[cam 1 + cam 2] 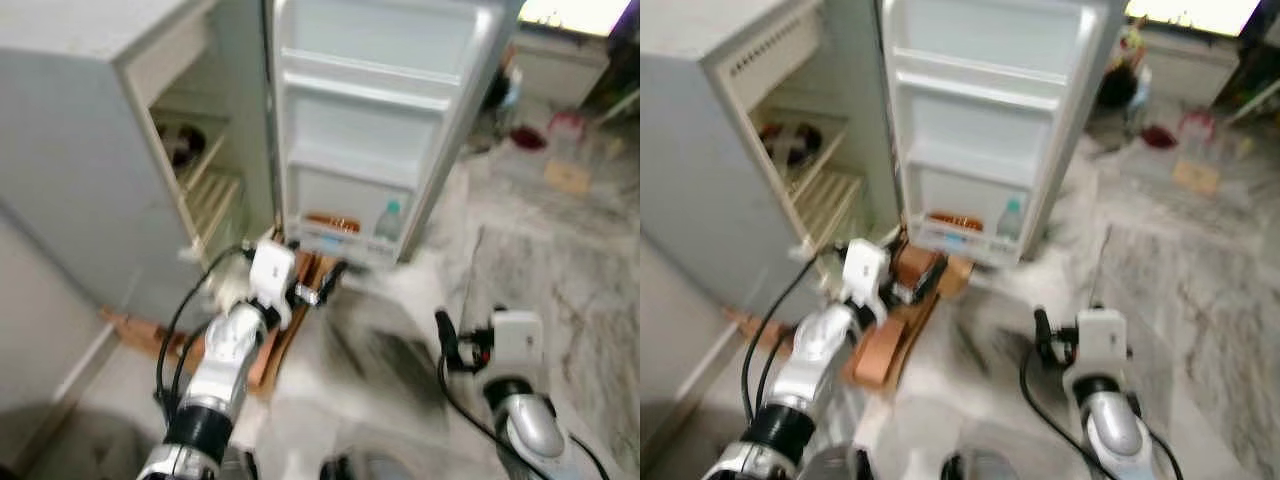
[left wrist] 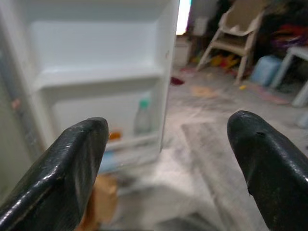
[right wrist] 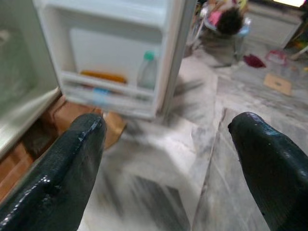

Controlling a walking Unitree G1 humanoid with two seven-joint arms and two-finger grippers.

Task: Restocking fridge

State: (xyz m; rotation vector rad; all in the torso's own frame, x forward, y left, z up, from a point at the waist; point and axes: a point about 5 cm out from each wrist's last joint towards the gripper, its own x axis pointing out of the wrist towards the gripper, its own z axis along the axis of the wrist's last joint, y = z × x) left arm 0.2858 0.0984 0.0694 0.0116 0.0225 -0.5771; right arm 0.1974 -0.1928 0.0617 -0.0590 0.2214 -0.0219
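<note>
The small fridge stands open, its white door swung wide towards me. In the lowest door shelf stands a clear bottle with a green cap, and an orange item lies beside it. A dark round item sits on an inner rack. My left gripper hovers low before the door's bottom shelf, open and empty; its wrist view shows the bottle between the spread fingers. My right gripper is lower and to the right over the floor, open and empty too.
The fridge rests on a brown wooden stand. Marble floor stretches to the right. A red item and a cardboard piece lie on the floor far right. A chair and clutter stand beyond. The views are blurred.
</note>
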